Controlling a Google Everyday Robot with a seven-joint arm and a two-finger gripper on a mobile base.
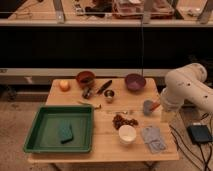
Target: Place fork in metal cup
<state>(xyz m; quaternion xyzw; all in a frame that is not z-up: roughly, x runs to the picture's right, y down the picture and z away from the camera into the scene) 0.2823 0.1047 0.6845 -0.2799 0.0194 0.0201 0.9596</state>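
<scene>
So, pincer (156, 106): raised well above the right edge of the bench (107, 150), on the end of the white arm (186, 90), jaws apart, not clamped on anything
white arm: big rounded elbow standing off the right side of the bench
blue-grey cup (148, 107): to the left of the pincer in view, can't tell whether they touch
fork (120, 111): lying flat about mid-bench, left of the blue-grey cup and apart from the pincer
metal cup (109, 94): upright, a little behind and to the left of the fork, not touching it
knife (104, 87): black handle, lying slanted just behind the metal cup
dark clump (124, 120): brownish bits between the fork and the white bowl, no idea what they are
white bowl (127, 134): near the front edge
grey cloth (153, 139): flat, right of the white bowl
purple bowl (134, 81): back right
reddish bowl (85, 77): back left, orange fruit (64, 85) near it
yellowish-handled utensil (90, 104): left of the fork, by the tray's back corner
green tray (47, 122): front left, green sponge (65, 132) lying inside
</scene>
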